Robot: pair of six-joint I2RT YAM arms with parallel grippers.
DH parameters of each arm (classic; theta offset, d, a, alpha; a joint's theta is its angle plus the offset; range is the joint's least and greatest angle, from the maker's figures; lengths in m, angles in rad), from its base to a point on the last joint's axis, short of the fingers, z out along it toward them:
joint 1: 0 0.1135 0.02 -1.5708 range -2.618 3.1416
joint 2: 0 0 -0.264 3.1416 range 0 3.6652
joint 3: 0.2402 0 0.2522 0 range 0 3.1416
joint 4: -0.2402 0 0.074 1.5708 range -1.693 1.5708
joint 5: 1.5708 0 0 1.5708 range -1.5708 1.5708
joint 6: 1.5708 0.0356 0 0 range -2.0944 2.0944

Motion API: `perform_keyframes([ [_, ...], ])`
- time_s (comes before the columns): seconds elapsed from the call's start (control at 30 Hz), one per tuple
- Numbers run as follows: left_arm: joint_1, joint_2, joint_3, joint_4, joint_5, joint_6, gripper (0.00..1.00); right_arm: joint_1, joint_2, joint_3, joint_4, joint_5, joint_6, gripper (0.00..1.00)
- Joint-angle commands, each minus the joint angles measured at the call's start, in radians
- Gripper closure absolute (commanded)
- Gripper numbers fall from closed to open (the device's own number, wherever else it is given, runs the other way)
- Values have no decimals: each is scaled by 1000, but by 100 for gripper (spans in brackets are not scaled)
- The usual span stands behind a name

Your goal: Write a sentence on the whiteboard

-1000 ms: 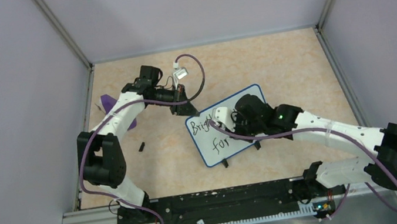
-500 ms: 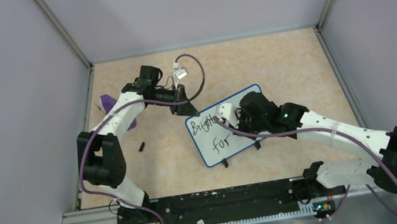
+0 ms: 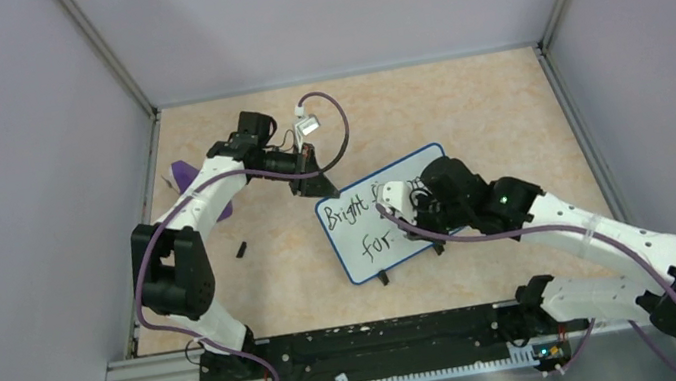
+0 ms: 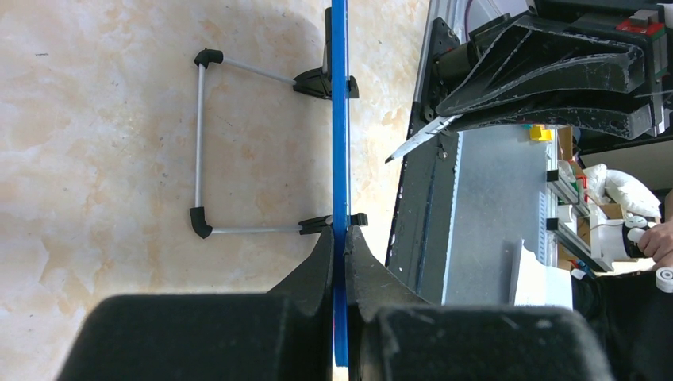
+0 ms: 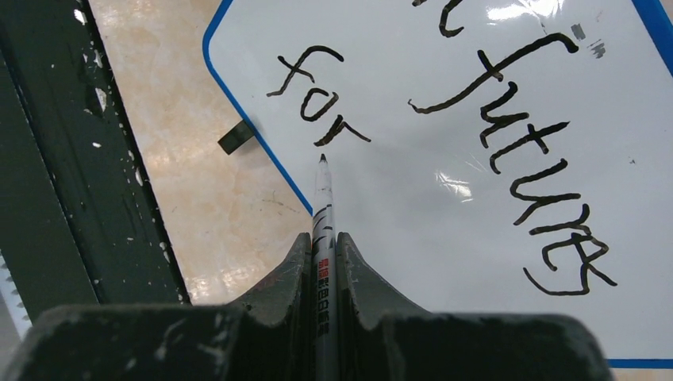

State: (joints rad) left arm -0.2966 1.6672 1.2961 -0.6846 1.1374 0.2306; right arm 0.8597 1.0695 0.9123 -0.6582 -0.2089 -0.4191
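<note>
Two grips: right gripper shut tight on the marker, left gripper pinched closed on the blue edge of the whiteboard (steadying only, probably). Straight ahead of the right fingertips, marker barrel pointing away, tip just past the "r" of "for" in the sentence; contact with the surface hard to tell. Blank board for the remaining word off to the right of that tip, along the second line, and much nearer the right gripper.

The sentence on the whiteboard reads "Bright futures" with "for" on the second line.
</note>
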Motion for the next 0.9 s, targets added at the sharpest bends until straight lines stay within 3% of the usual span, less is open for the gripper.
perform_keyframes([
  [0.0,7,7,9,-39,-69,47,100,-26,-35,-17,1,-29,-3,100],
  [0.33,7,3,6,-40,-73,54,100,-77,-77,-63,-5,-58,-26,100],
  [0.87,7,6,13,-38,-70,51,100,-82,-60,-58,70,82,51,100],
])
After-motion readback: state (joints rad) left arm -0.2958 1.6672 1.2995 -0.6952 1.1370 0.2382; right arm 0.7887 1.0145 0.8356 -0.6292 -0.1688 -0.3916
